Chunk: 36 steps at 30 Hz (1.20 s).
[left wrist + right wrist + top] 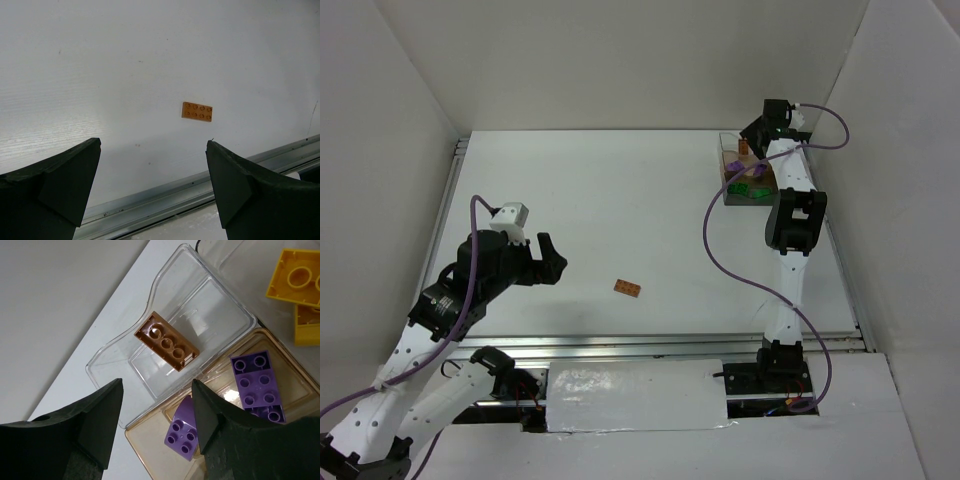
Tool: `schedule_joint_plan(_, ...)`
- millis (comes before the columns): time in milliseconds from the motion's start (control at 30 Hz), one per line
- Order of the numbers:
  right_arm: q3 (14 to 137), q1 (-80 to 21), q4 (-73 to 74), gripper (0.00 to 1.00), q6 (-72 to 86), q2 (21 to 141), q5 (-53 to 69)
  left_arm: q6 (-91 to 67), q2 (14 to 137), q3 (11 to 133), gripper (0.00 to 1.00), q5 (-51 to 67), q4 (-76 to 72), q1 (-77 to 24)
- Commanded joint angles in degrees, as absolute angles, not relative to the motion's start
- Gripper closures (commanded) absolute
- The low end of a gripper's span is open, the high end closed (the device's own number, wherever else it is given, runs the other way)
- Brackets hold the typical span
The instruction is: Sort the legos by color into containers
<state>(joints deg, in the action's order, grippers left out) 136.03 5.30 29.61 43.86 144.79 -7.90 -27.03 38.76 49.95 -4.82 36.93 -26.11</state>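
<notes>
right gripper (156, 390) parted, empty, over brown brick (166, 341) lying in clear compartment (120, 354).
left gripper (152, 145) spread wide for lone table brick (197, 111), seemingly brown too.

White tabletop (620, 190); plain white walls (640, 60) on three sides; aluminium rail (650, 343) along near edge; even light

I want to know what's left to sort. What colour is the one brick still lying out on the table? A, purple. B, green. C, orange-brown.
C, the lone brick on the table is orange-brown, lying studs up in front of the open left gripper; the purple bricks and green bricks are in the box.
</notes>
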Motion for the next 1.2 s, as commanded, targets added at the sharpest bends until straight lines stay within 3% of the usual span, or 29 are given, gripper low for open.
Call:
schedule_joint_plan(0, 138.7, 5.5, 27.2, 0.35, 44.6, 145.2, -6.2, -26.5, 38.1, 51.2, 0.0, -5.1, 35.6, -26.5)
schedule_joint_plan(200, 133.4, 3.1, 26.8, 0.34, 41.5, 137.1, -4.8, -26.5, 39.0, 51.1, 0.0, -5.4, 35.2, -26.4)
schedule_joint_plan(333, 125.7, -2.5, 27.8, 0.18, 35.8, 123.1, -9.4, -26.2, 41.3, 51.1, 0.01, -4.2, 34.8, -26.1)
schedule_joint_plan(400, 118.5, -5.6, 29.0, 0.16, 35.2, 114.5, -8.7, -26.2, 43.1, 51.2, 0.0, -4.5, 34.5, -25.9)
schedule_joint_plan(433, 111.7, -8.1, 28.8, 0.05, 34.7, 111.5, -8.0, -26.5, 43.8, 51.5, 0.01, -4.7, 34.7, -25.8)
schedule_joint_plan(500, 104.8, -11.2, 28.0, 0.01, 33.9, 102.4, -7.7, -27.3, 46.6, 51.8, 0.0, -4.7, 34.8, -25.8)
schedule_joint_plan(700, 86.3, -28.7, 32.9, 0.0, 34.4, 87.0, -19.0, -30.2, 50.0, 53.9, 0.01, -11.0, 38.8, -25.8)
schedule_joint_plan(933, 72.5, -48.1, 38.6, 0.0, 50.6, 82.3, -30.9, -36.8, 41.7, 55.3, 0.01, -27.6, 43.9, -25.8)
schedule_joint_plan(1167, 70.6, -58.1, 42.6, 0.0, 69.1, 89.2, -37.0, -35.1, 35.2, 51.8, 0.0, -23.2, 40.4, -25.8)
